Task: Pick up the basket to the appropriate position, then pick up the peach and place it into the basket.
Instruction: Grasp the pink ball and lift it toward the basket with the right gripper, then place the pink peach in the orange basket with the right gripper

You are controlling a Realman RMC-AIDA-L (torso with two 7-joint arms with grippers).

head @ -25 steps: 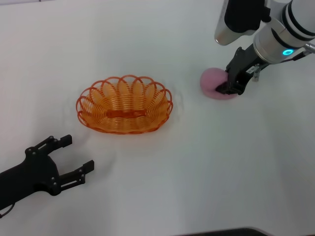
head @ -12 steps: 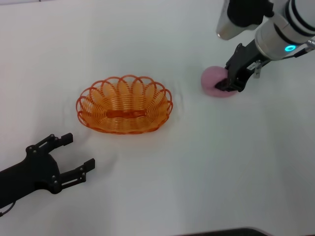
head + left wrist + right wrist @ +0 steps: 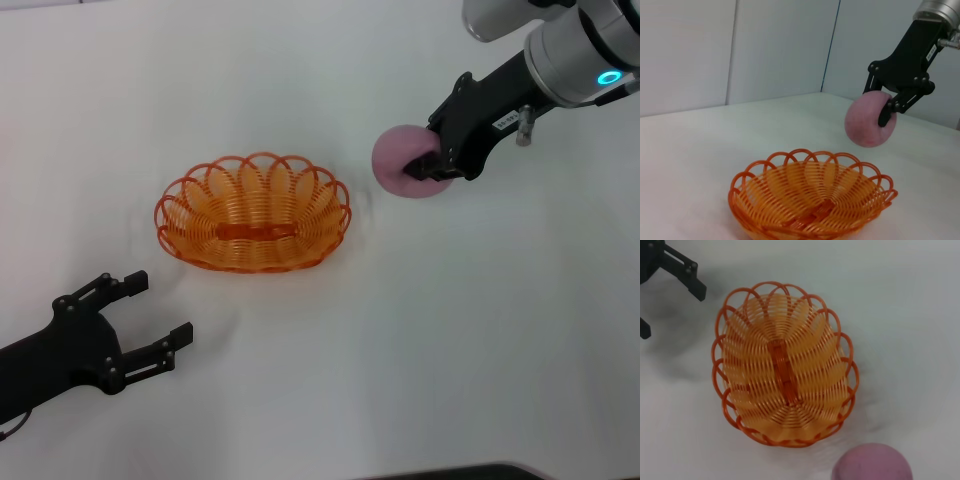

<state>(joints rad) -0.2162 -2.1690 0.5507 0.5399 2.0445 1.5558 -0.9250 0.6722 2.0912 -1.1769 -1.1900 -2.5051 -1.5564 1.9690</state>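
Now right pincer pinching peach, held above tabletop, just right of basket. Left pincer spread, parked near you. Grip sits on peach's far edge; your risk: round fruit slips out short of rim.
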